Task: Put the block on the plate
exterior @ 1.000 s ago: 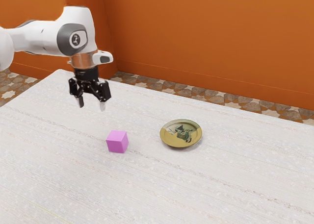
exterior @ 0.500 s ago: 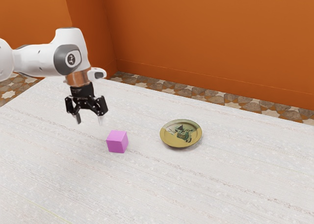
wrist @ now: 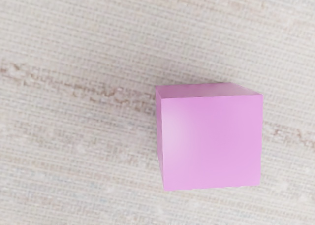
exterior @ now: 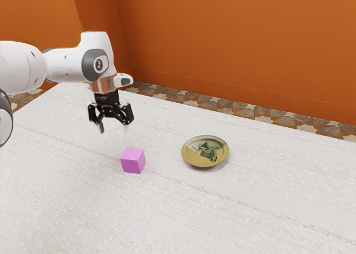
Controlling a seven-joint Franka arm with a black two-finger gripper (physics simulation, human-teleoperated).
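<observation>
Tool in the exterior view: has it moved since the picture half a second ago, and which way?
Yes. The tool has shifted toward the exterior view's right, and now appears closer to the plate, which has stayed put.

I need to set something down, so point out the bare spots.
Bare table: from the plate to the exterior view's right edge; from block and plate to its lower edge. Crowded: about the block, with the pincer hovering near.

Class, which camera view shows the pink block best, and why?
The wrist view: the block appears large there, its top face toward the camera. The exterior view shows it smaller, on the table, with the plate toward the exterior view's right.
</observation>
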